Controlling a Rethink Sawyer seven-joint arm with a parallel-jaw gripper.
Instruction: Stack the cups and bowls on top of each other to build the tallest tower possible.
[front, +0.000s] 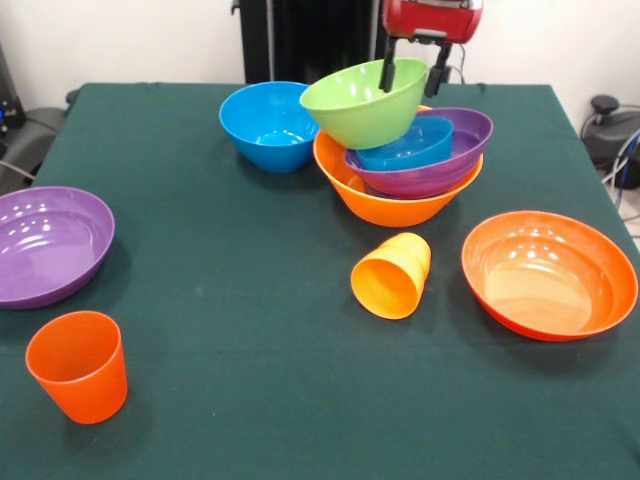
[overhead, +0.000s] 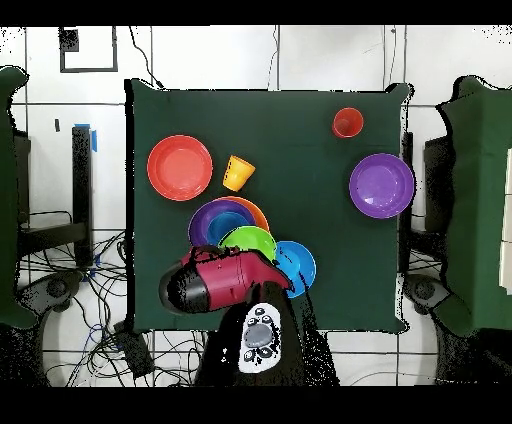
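The tower stands at the back centre: a large yellow-orange bowl (front: 395, 205) holds a purple bowl (front: 440, 178), with a small blue bowl (front: 415, 145) nested in that. A lime green bowl (front: 360, 100) leans steeply tilted on the tower's left side, its mouth facing left. My gripper (front: 412, 72) comes down from above with its fingers apart, one inside the green bowl's upper rim and one outside it. A yellow-orange cup (front: 392, 275) lies on its side in front of the tower. A red-orange cup (front: 78, 365) stands upright at the front left.
A medium blue bowl (front: 268, 125) sits just left of the tower. A wide red-orange bowl (front: 548, 275) lies at the right and a second purple bowl (front: 48, 243) at the left edge. In the overhead view the red arm head (overhead: 215, 283) covers the tower's near side.
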